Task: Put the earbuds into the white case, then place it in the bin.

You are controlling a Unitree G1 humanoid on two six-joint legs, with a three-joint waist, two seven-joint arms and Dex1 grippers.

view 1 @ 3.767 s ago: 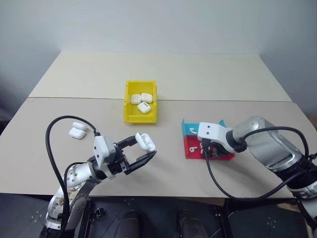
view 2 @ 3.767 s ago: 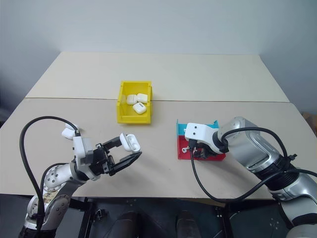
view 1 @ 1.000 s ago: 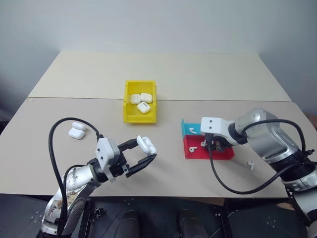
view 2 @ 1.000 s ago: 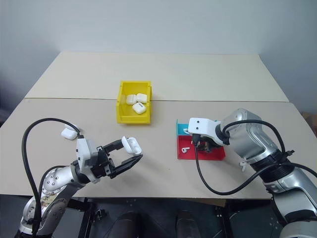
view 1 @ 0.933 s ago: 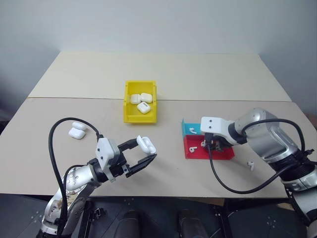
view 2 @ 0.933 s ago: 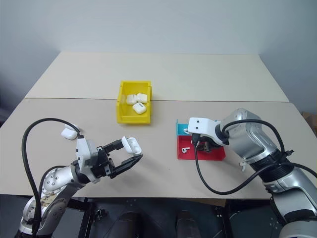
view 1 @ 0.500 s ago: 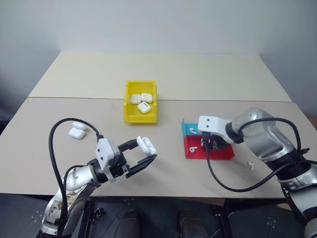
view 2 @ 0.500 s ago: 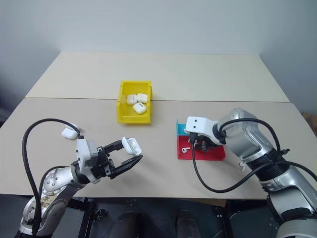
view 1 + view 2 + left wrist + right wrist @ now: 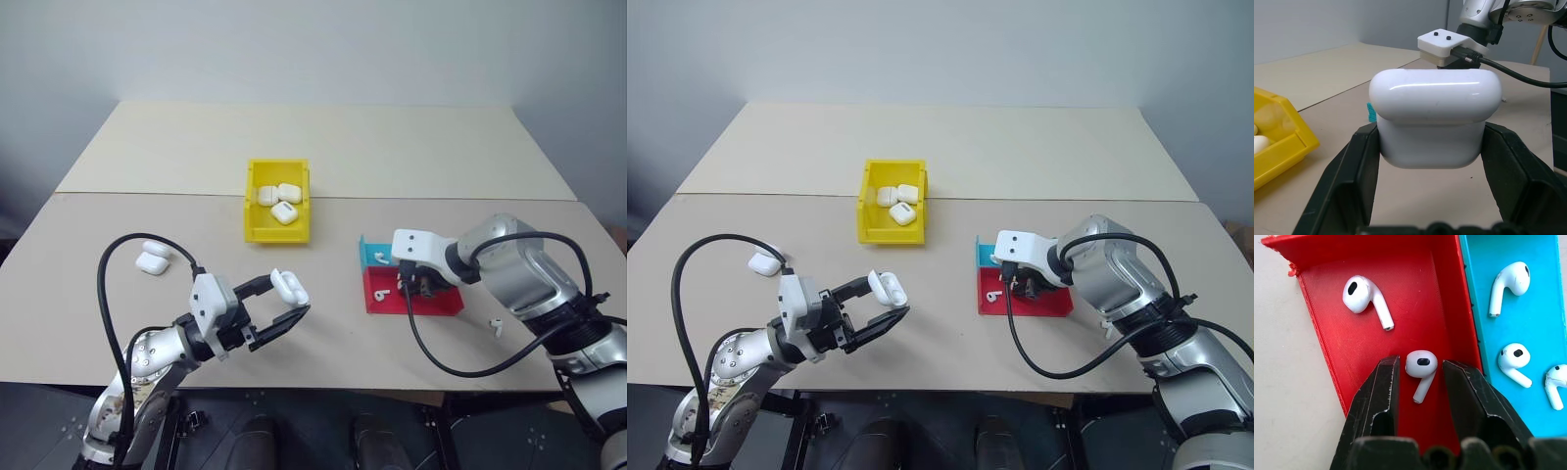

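Note:
My left gripper (image 9: 290, 295) is held above the table's front left, shut on an open white case (image 9: 1435, 117) that sits between its two black fingers. My right gripper (image 9: 1420, 364) points down into the red half of the red-and-blue tray (image 9: 436, 304). It is open, with one earbud (image 9: 1421, 366) lying between its fingertips and a thin gap on each side. Another earbud (image 9: 1365, 296) lies in the red half, and three earbuds (image 9: 1511, 281) lie in the blue half. The yellow bin (image 9: 277, 235) stands at mid-table, left of the tray, with three white cases (image 9: 277, 202) inside.
Two more white cases (image 9: 153, 258) lie on the table at the left, behind my left arm. A loose earbud (image 9: 496, 326) lies on the table just right of the tray. A seam crosses the table behind the bin.
Since the oldest frames my right forearm has swung inward and the loose earbud beside the tray has come into sight. Over the last second neither gripper has visibly moved.

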